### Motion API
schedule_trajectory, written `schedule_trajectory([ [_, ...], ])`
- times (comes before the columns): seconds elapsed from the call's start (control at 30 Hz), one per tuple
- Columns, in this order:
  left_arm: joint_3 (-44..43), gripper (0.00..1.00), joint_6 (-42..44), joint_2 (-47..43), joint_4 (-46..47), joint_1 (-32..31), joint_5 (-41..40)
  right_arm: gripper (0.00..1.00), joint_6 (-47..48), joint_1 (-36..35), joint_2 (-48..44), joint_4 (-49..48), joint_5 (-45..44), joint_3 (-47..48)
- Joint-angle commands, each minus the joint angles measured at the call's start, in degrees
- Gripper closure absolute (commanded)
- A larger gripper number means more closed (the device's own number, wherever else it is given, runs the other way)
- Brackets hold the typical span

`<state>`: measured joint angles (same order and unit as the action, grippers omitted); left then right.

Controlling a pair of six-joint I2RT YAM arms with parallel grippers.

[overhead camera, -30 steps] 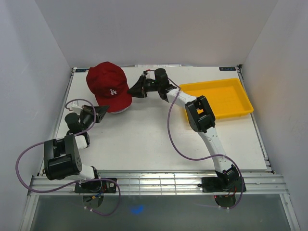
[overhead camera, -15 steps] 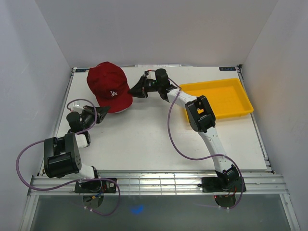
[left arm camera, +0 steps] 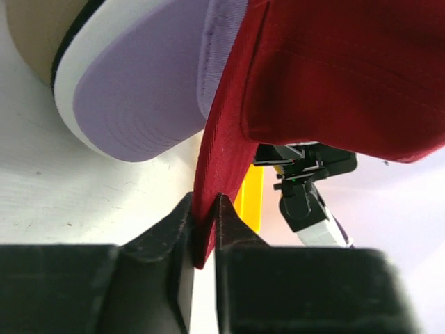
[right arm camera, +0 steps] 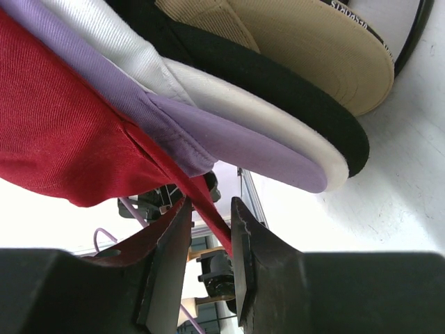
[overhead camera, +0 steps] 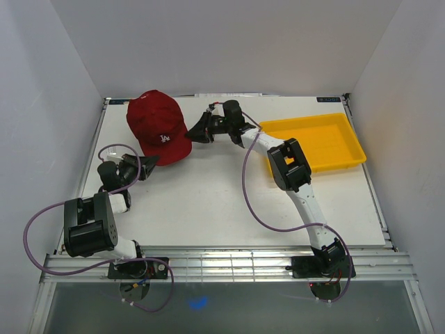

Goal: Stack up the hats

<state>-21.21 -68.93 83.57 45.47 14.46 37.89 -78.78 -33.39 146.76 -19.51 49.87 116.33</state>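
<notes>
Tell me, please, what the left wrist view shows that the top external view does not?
Only the left wrist view: a purple brim and a tan brim stacked beneath the red cap, and the left tool pinching the red brim's edge. Only the top external view: the cap's white logo and the yellow tray in full outline. Both: the red cap and part of the right arm.
</notes>
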Motion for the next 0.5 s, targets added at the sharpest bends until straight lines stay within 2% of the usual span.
schedule_trajectory([
  [0.0, 2.14, 0.75, 5.03, 1.95, -14.8, -0.84, -1.59, 0.66, -0.14, -0.1, -1.21, -2.82, -0.56, 1.97],
  [0.17, 2.05, 0.61, 5.91, 1.07, -16.03, -0.84, -1.85, 0.66, -0.05, -0.1, -1.39, -3.08, -0.82, 2.14],
  [0.27, 2.4, 0.56, 6.52, 0.37, -16.64, -0.84, -2.12, 0.65, 0.03, -0.1, -1.48, -3.17, -0.91, 2.14],
  [0.47, 2.4, 0.53, 7.22, -0.07, -17.43, -0.75, -2.47, 0.62, 0.21, -0.01, -1.74, -3.17, -1.0, 1.97],
])
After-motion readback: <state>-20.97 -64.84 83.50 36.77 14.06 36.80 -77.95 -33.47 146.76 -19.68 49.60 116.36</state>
